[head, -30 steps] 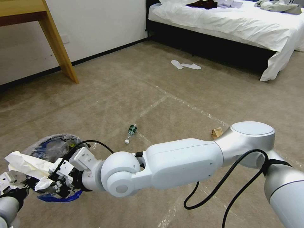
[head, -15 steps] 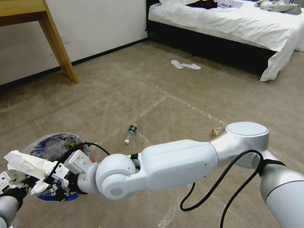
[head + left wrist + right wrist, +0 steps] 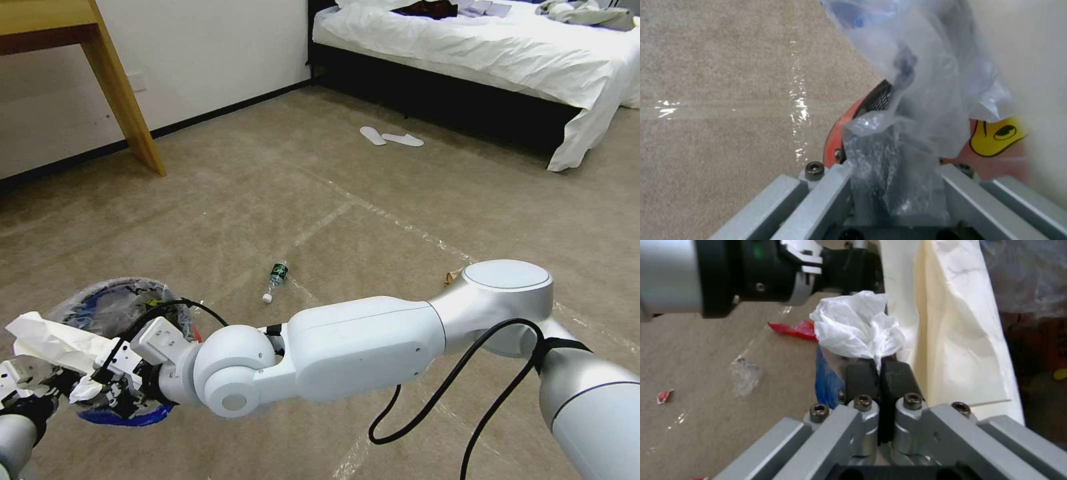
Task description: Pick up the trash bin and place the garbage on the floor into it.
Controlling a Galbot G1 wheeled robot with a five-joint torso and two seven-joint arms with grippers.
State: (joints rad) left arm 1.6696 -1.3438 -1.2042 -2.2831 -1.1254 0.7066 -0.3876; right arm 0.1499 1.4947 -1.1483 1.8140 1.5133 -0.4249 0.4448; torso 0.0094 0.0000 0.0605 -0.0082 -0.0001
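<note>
The small round red trash bin (image 3: 123, 313), lined with a crinkly clear plastic bag edged in blue, is seen at about eight o'clock in the head view, held above the beige-brown carpeted floor (image 3: 280, 193). Its liner is clamped by the left gripper (image 3: 896, 186), whose jaws are closed on the plastic. A large sheet of cream-white crumpled paper (image 3: 53, 340) lies across the bin's near edge. Just beside it, a small crumpled white tissue (image 3: 858, 328) is pinched between the closed black fingertips (image 3: 860, 376) of the right gripper (image 3: 110, 387), which is reached across to the bin at the end of the white right arm (image 3: 360, 347). A small clear bottle with a green label (image 3: 275, 279) lies on the carpet near the centre, by a shiny tape line. A brown paper bag (image 3: 455, 275) is partly hidden behind the arm's elbow at three o'clock. Red wrapper scraps (image 3: 793, 330) are visible on the carpet in the right wrist view.
</note>
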